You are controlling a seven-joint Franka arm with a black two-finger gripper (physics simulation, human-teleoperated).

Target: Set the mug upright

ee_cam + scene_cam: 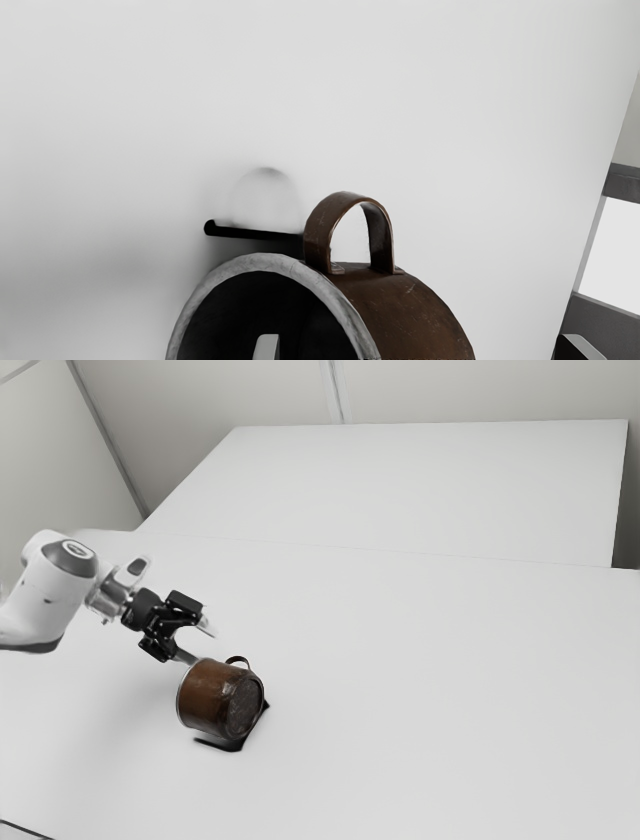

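The brown mug (215, 700) lies on its side, its mouth turned toward the arm and its dark base facing the exterior view's right. My gripper (199, 642) is at the mouth end, with its fingers apart. From the wrist view, the mug (410, 305) shows its grey rim and dark inside, and its handle (317, 230) sticks up from the side wall. The gripper (420, 346) straddles the mug's wall there: one fingertip overlaps the mouth, the other stands off beyond the brown outer side. The lower part of the mug is cut off in that view.
A black angular piece (236, 744) lies under and beside the mug on the white table (420, 690). Behind the table stands another pale surface (430, 480). A dark cable or line (25, 828) crosses the exterior view's lower left corner.
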